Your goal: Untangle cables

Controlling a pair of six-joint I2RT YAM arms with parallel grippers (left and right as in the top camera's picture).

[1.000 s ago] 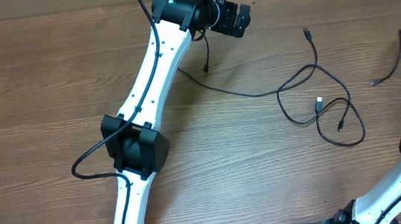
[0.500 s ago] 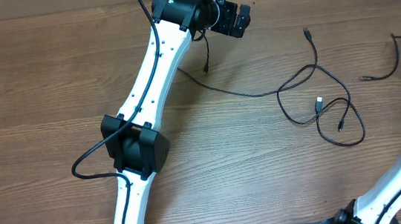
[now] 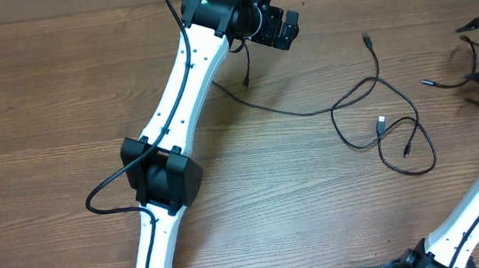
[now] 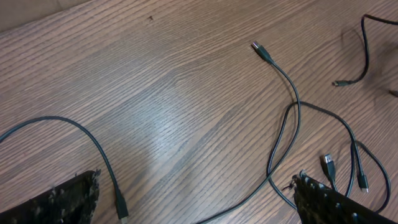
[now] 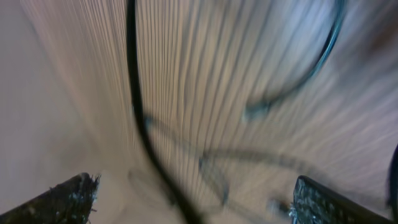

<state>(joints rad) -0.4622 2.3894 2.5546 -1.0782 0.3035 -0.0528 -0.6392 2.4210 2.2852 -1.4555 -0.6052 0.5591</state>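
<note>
— Left fingers?
— Spread wide, gripping nothing; 1 cable curves beside them.
— Right fingers?
— Also wide apart, though that view is blurred. Looped cables lie on the table between both arms; a separate cable lies near the right fingers.

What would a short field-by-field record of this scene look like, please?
surface: wooden table
centre cables: looped over one another, plug ends lying free
separate cable: apart from the loops, near the right arm
left fingers: open, a cable end on the table between them
right fingers: open; wrist view blurred, a cable runs between them
</note>
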